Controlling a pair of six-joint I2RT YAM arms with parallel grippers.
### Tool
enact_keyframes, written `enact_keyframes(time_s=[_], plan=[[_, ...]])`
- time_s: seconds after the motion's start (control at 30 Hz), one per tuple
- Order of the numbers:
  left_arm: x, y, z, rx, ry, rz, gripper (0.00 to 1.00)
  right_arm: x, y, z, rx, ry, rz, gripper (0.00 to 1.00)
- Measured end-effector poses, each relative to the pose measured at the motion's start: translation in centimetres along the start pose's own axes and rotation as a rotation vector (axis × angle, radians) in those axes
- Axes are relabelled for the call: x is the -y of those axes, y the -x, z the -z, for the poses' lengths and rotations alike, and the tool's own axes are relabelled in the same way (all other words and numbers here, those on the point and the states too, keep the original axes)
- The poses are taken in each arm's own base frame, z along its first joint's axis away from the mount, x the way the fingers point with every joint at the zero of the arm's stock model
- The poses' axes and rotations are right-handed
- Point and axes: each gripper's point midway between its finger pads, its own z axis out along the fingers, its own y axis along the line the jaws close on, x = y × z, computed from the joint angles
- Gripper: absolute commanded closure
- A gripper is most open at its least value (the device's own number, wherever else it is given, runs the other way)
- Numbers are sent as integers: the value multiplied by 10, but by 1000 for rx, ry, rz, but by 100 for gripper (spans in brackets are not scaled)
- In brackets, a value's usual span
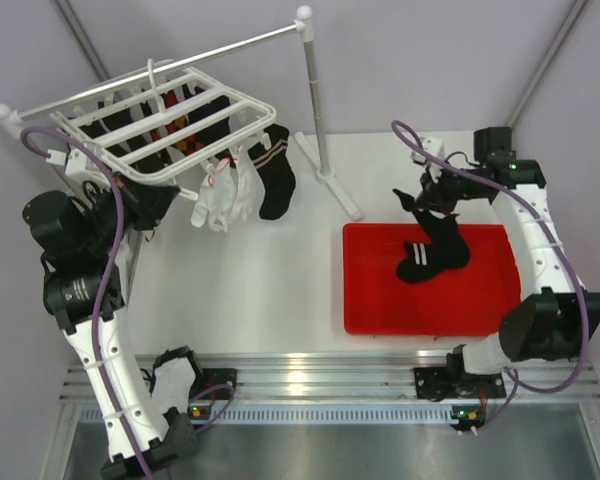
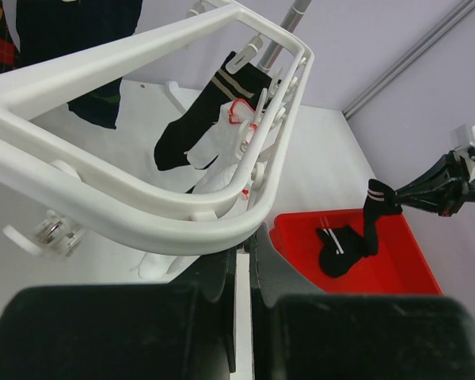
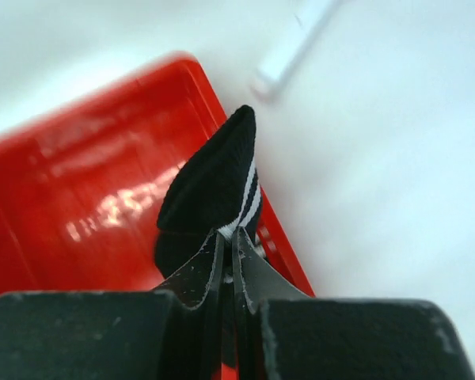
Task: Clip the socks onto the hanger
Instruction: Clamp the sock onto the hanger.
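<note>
Right gripper (image 3: 228,237) was clamped tight on a soft black sock (image 3: 214,178) at its white-striped cuff. The sock hung lengthwise, toe down, into a glossy red tray (image 1: 480,300). Left gripper (image 2: 243,245) was closed, seemingly on the white slatted hanger (image 2: 142,210), which hung from a grey rail (image 1: 230,42).

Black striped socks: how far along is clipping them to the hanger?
Done: one black sock hangs clipped to the hanger. In hand: right tool shut on a second sock above the red tray; left tool grips the hanger's rim. Left: clipping it, and apparently a third sock in the tray.
</note>
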Motion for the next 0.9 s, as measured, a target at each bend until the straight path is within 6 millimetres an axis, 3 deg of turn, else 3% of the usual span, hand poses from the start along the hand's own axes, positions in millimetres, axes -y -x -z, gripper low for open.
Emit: enact_keyframes(time_s=[0.2, 0.4, 0.53, 0.67, 0.8, 0.9], plan=[[3, 1, 0, 1, -13, 5, 100, -70, 118, -16, 260, 76, 2, 100], [4, -1, -2, -3, -27, 42, 100, -137, 203, -29, 463, 165, -49, 100], [5, -2, -3, -6, -38, 58, 100, -184, 242, -46, 533, 239, -79, 100], [6, -2, -3, -7, -45, 69, 100, -219, 264, -77, 549, 276, -117, 100], [6, -2, -4, -6, -47, 76, 100, -235, 274, -114, 535, 256, -149, 100], [4, -5, -5, -10, -46, 88, 100, -241, 281, -131, 541, 232, -155, 100]])
